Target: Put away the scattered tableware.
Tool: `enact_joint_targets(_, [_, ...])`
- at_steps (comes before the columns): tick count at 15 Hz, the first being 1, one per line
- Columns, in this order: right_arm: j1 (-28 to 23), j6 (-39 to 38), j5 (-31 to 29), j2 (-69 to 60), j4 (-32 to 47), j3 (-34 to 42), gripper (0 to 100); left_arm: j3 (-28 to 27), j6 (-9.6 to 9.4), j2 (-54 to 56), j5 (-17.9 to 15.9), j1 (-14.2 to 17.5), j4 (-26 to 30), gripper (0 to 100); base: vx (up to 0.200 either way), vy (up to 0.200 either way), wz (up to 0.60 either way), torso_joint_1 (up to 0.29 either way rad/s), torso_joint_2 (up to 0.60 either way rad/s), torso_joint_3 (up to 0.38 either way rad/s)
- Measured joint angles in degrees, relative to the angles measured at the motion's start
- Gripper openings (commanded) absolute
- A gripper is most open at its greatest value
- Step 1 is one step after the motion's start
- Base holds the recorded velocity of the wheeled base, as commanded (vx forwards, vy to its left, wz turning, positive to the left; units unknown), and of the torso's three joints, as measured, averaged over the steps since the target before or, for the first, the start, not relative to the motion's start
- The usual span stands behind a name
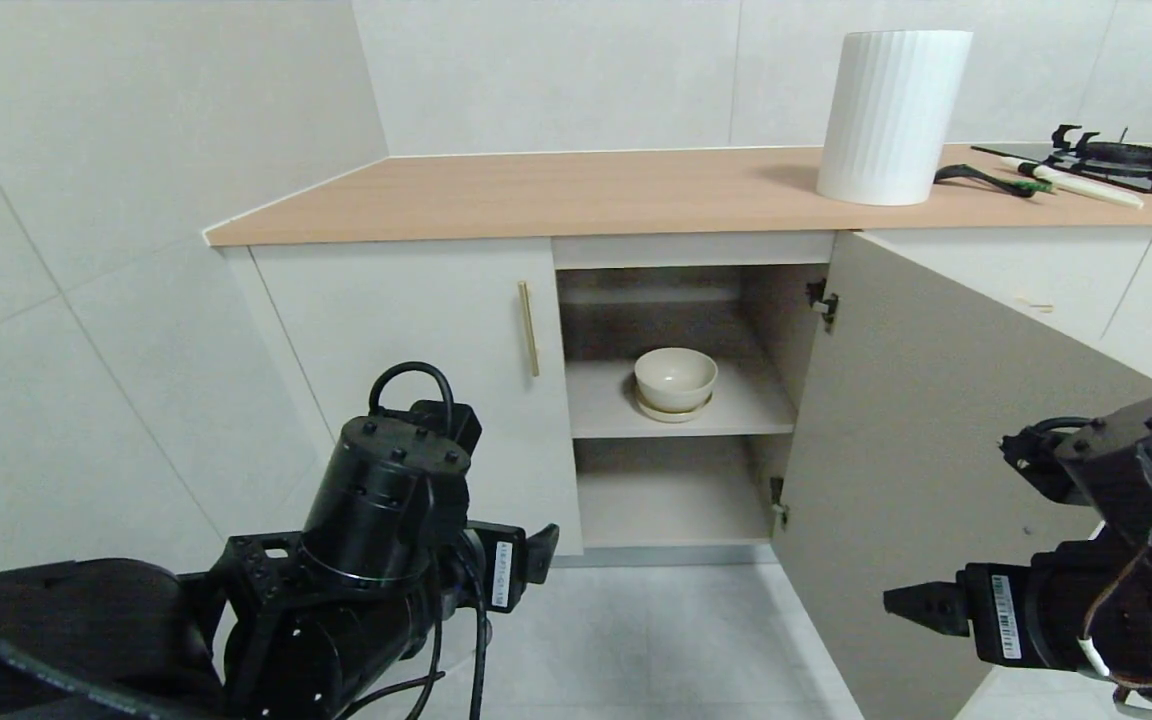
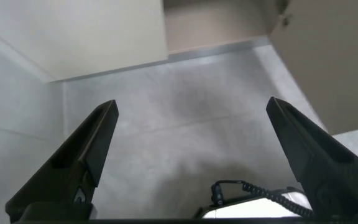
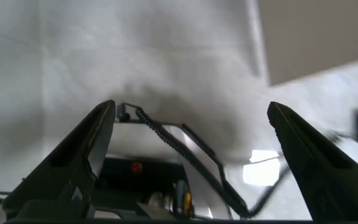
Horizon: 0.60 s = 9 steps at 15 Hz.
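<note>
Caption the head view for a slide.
Bowl on plate inside open cabinet; left tool and right tool open, held low.

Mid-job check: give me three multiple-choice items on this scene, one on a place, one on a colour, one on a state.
1. Where is the bowl? A on the stove; B on the upper shelf; C on the floor.
2. What colour is the cylinder on the counter? A white; B black; C red.
3. How is the right door? A shut; B open; C removed.
Answers: 1 B, it sits on a saucer there; 2 A, its ribbed side is white; 3 B, it is swung wide out.
</note>
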<state>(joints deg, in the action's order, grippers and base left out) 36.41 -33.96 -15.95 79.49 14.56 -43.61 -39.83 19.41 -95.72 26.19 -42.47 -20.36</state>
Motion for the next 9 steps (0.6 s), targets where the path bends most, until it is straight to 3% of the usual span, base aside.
enact_joint_targets(1, [-1.4,1.2,0.0,0.0,1.2,-0.6,100,0.0,-0.01,0.0,0.0,0.1,0.0,100,0.000,-0.200,0.00,0.007,0.01,-0.007])
enact_joint_targets(3, [-4.1,4.1,0.0,-0.4,3.4,-1.4,100,0.2,-0.01,-0.1,0.0,0.0,0.0,100,0.000,0.000,0.00,0.000,0.00,0.000])
enact_joint_targets(7, [-10.8,9.9,0.2,-2.7,21.6,-7.1,100,0.5,-0.01,-0.2,0.0,0.1,-0.1,100,0.000,0.000,0.00,0.000,0.00,0.000])
enact_joint_targets(9, [-14.9,11.8,0.2,-3.7,24.5,-9.8,100,0.5,0.00,-0.3,0.0,0.0,-0.2,100,0.000,0.000,0.00,0.000,0.00,0.000])
